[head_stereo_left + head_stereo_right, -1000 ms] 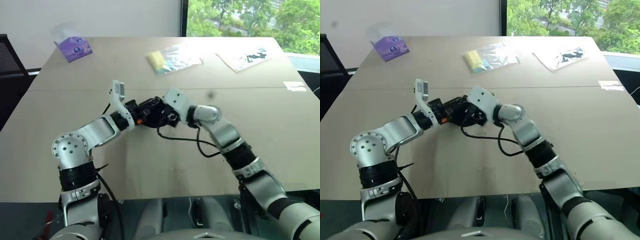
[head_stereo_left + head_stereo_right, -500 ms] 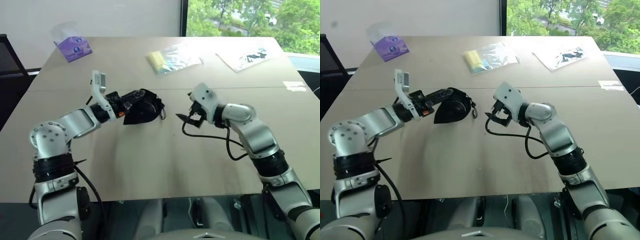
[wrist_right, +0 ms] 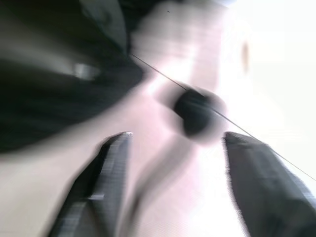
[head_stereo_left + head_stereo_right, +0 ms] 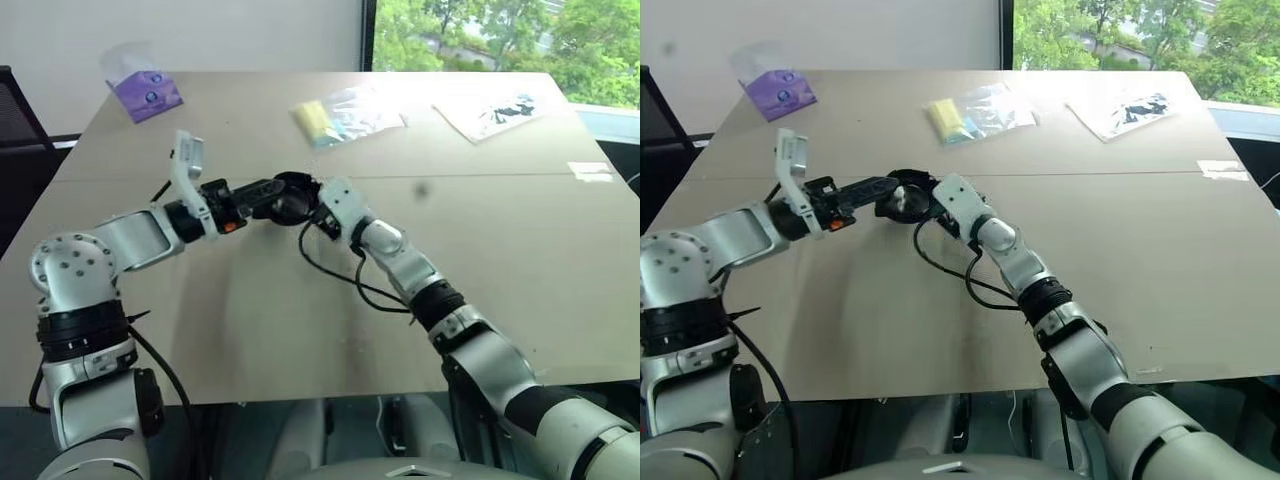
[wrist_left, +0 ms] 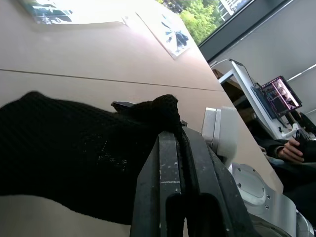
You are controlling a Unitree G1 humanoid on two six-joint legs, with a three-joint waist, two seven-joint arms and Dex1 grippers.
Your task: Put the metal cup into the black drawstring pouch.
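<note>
I see the left gripper (image 5: 180, 143) pressed shut on the edge of the black drawstring pouch (image 5: 64, 153), with the mesh fabric caught between its two black fingers. It holds the pouch up above the table (image 4: 300, 320), near the seam line that crosses the tabletop. In the right eye view something pale and shiny sits in the mouth of the pouch (image 4: 902, 195); I think it is the metal cup (image 4: 902, 200), but I cannot be sure.

The right gripper (image 3: 173, 163) is just beside the pouch, on its right side. Its fingers stand apart with nothing between them. This view is blurred, and I make out only the dark pouch and a thin black cord (image 3: 232, 123) with a round dark lump on it.

On the far part of the table I see a purple packet (image 4: 147, 93) at the left, a clear bag with something yellow inside (image 4: 345, 112) in the middle, and a printed sheet (image 4: 497, 112) at the right. The purple packet has round marks on it, but I cannot read any writing or brand on these things.
</note>
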